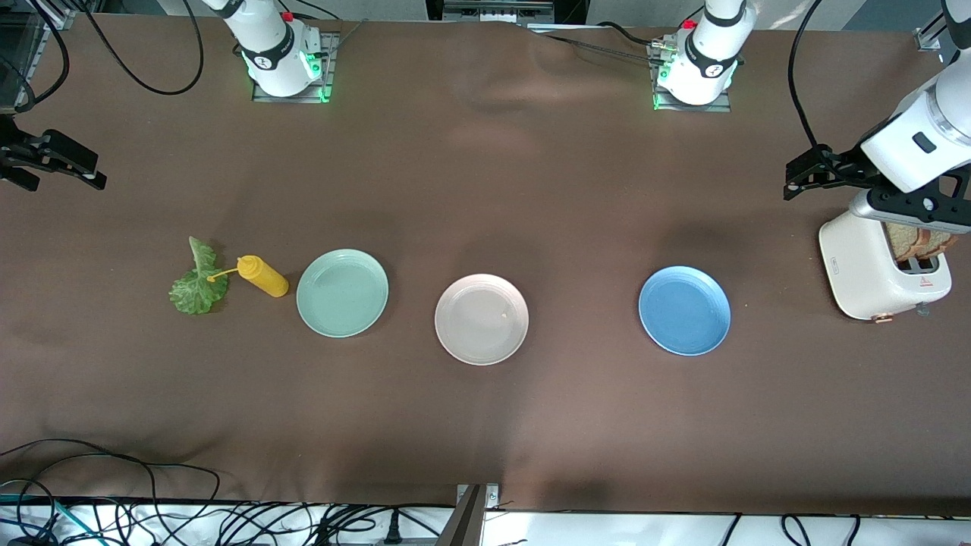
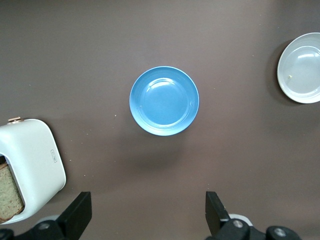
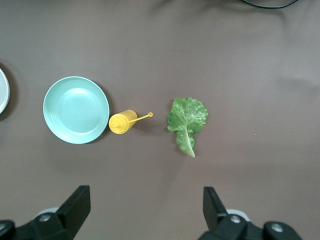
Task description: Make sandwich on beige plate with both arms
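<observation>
Beige plate point(image 1: 481, 319) bare, mid-table; lettuce point(image 1: 198, 280) flat; bread point(image 1: 920, 243) in toaster.

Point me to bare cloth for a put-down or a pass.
Free: the brown cloth nearer the camera than the plates, and between the round beige plate and blue plate. Crowded: green lettuce leaf, yellow squeeze bottle, mint plate.

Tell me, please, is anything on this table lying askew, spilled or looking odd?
One thing stands out: the lettuce leaf lies directly on the bare tablecloth, not on any plate, beside the yellow squeeze bottle, whose nozzle points at it. Nothing is spilled. The beige plate has a tiny speck.
</observation>
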Robot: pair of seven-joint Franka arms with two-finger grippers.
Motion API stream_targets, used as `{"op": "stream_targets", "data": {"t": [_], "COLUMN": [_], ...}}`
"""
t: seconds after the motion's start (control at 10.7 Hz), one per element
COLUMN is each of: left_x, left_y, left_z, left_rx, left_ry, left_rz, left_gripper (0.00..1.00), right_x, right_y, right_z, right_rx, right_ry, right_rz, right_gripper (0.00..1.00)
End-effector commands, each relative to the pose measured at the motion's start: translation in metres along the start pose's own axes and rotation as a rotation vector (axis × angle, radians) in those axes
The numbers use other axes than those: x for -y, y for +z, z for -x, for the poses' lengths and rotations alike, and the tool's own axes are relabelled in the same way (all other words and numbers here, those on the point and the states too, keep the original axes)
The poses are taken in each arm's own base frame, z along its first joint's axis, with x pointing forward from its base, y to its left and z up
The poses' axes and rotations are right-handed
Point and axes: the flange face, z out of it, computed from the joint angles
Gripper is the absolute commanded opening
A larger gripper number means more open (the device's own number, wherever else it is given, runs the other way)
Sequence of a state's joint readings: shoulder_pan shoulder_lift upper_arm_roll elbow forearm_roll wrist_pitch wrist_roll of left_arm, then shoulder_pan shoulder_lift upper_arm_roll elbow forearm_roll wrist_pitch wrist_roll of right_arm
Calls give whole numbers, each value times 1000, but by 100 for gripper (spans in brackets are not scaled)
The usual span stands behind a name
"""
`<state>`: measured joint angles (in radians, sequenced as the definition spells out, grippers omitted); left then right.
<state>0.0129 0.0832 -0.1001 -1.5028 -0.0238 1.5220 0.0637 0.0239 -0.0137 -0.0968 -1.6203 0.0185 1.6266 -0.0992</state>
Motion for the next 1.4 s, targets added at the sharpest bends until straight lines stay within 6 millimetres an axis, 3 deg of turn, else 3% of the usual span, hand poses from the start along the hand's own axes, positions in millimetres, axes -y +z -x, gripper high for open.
{"op": "stream_targets", "data": {"t": [0.0, 0.93, 1.31], "left_x": [8, 11, 21], "left_y": [3, 12, 10], "left_z": [1, -2, 2], "left_rx": [-7, 12, 15], "left_ry": [-15, -20, -38], "left_rz": [33, 34, 35], "left_gripper": [100, 100, 100], "right_x": [-3, 1, 0], "right_y": [-14, -7, -7], "right_z": [8, 1, 1], "right_rx": [-10, -12, -13], "right_ry": [-13, -10, -10], "right_rz": [18, 19, 21], "right_gripper": [100, 100, 100]}}
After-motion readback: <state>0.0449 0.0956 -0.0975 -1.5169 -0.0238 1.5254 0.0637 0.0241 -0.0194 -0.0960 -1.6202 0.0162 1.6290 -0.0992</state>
